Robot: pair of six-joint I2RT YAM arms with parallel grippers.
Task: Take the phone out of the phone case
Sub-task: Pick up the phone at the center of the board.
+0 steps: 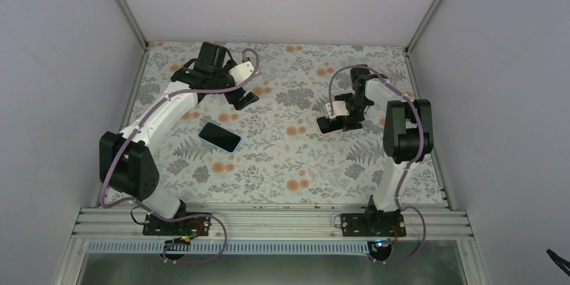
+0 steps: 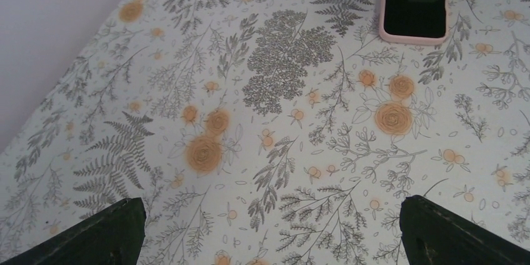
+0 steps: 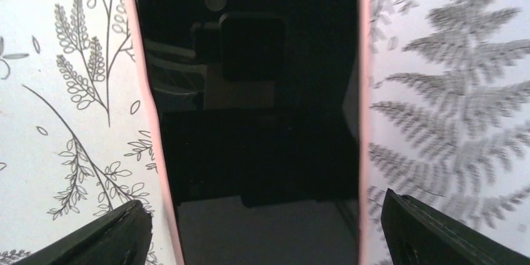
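Pincers idle over a floral-print table. The right pincer hangs released, its fingers spread wide. The pink phone case lies flat directly beneath it, running lengthwise between the two fingers, and neither finger touches the rim. That straddling pose looks chosen so the fingers could close on the case's long sides. The left pincer is likewise released and grasps nothing. It hovers over the pattern alone, with the pink case well ahead of it and off to its right, which appears to leave the other arm room to work. A dark handset with a pale blue edge lies flat on the table near the left pincer, on the side toward the arm bases.

Which item is the phone is hard to settle. The case's glossy black face mirrors the wrist camera, which suggests a screen seated inside, though a dark lining cannot be ruled out. Both ends of the case are cut off in the right wrist view, and in the overhead view the right pincer covers much of it. Whether the handset's blue edge is its own frame or a second case is too small to tell.
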